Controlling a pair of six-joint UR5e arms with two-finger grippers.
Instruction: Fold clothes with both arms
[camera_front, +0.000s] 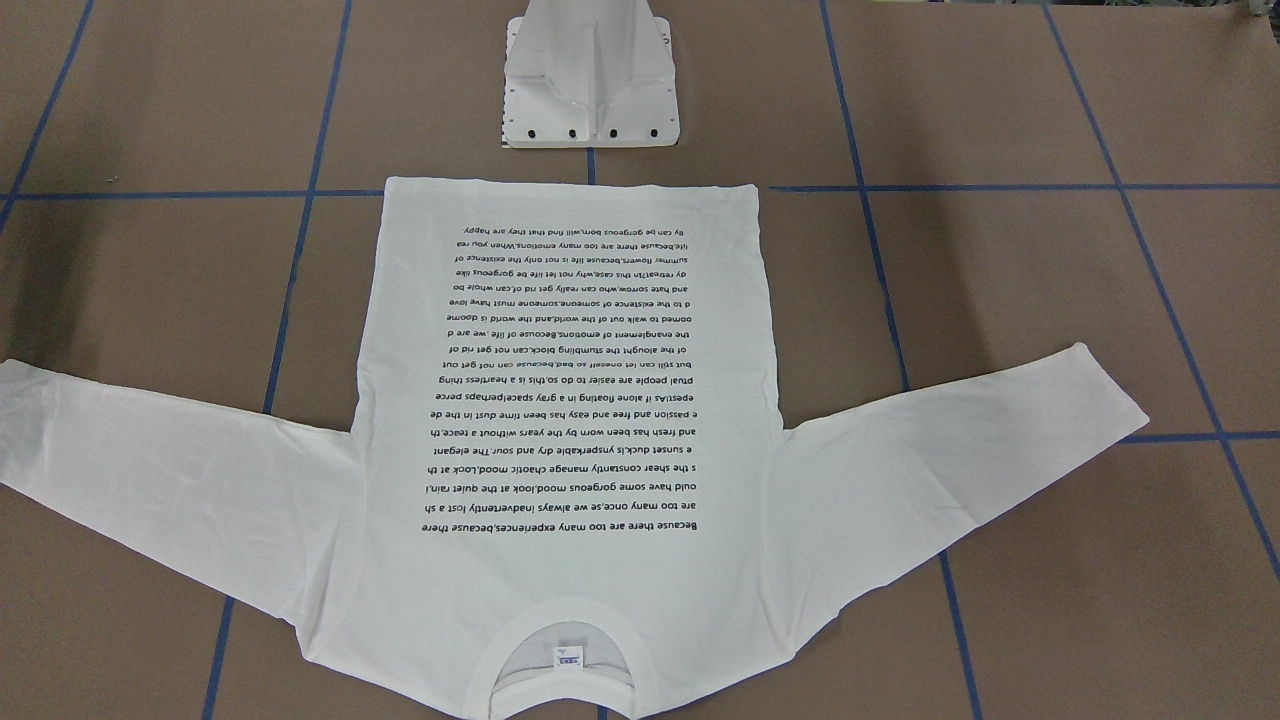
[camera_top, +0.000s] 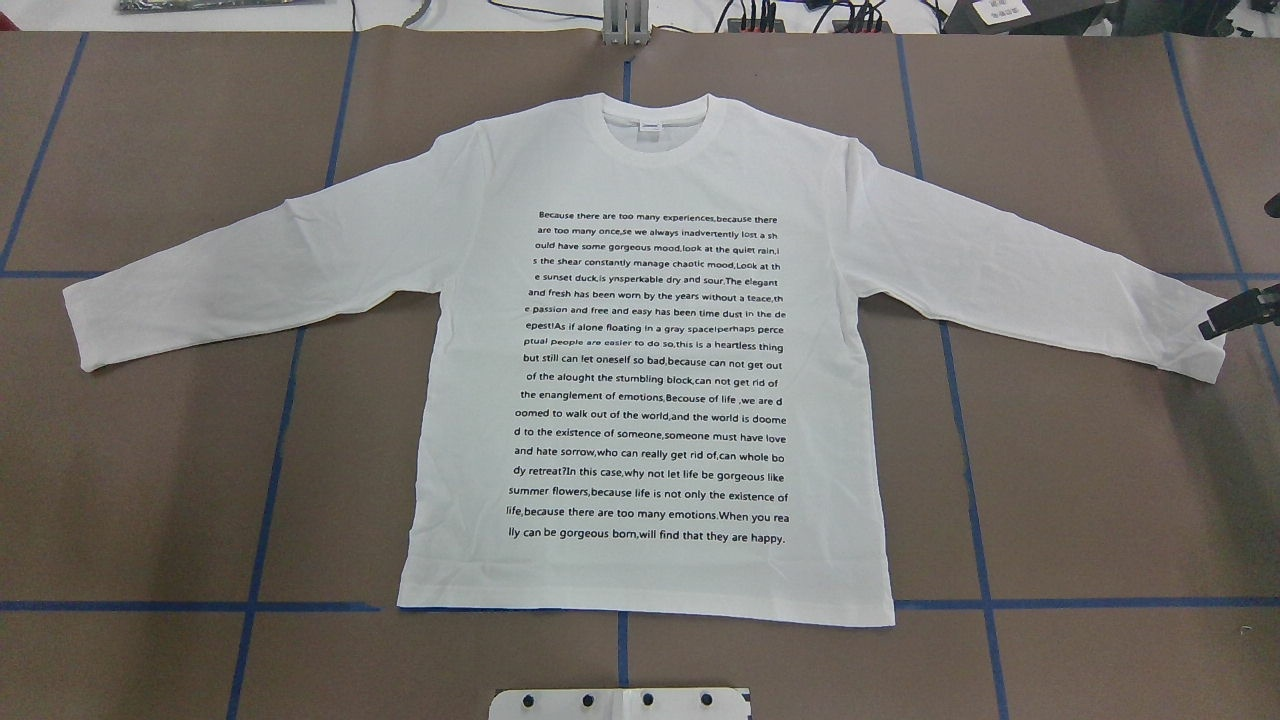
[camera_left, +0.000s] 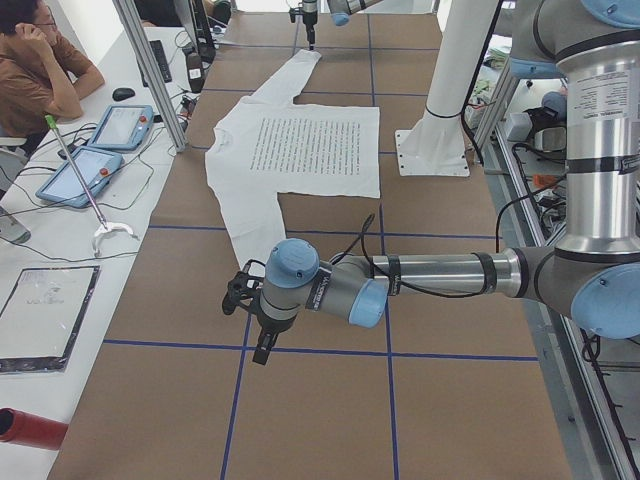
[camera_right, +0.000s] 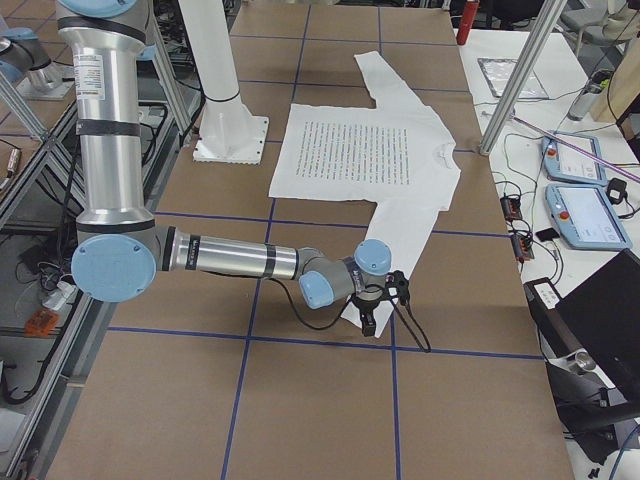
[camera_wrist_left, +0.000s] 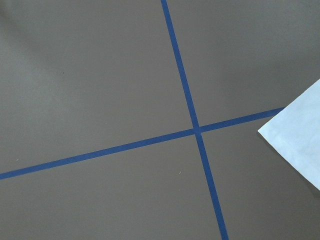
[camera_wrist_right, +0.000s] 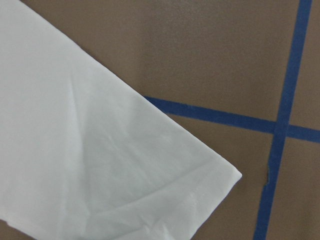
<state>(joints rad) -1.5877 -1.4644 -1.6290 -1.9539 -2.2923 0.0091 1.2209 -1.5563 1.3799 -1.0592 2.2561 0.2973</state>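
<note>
White metal, the flared pedestal base (camera_top: 620, 703) stands nearest the robot on the brown paper-covered table (camera_top: 150, 480), which is gridded with blue tape lines (camera_top: 268, 470). Just beyond the base lies the white long-sleeved T-shirt (camera_top: 460, 400). It is spread flat and unfolded, hem toward the base, with its block of black printed text (camera_top: 650, 380) facing up and both sleeves stretched out sideways. The black two-finger right gripper (camera_top: 1238, 312) hangs at the end of the right cuff (camera_top: 1200, 355); whether its jaws are apart or together cannot be told. The black left gripper (camera_left: 264, 348) hangs over bare table just past the left cuff (camera_top: 80, 325), and its fingers are equally unreadable. Farthest away is the ribbed round collar (camera_top: 660, 157) with its small neck label (camera_top: 650, 127).
</note>
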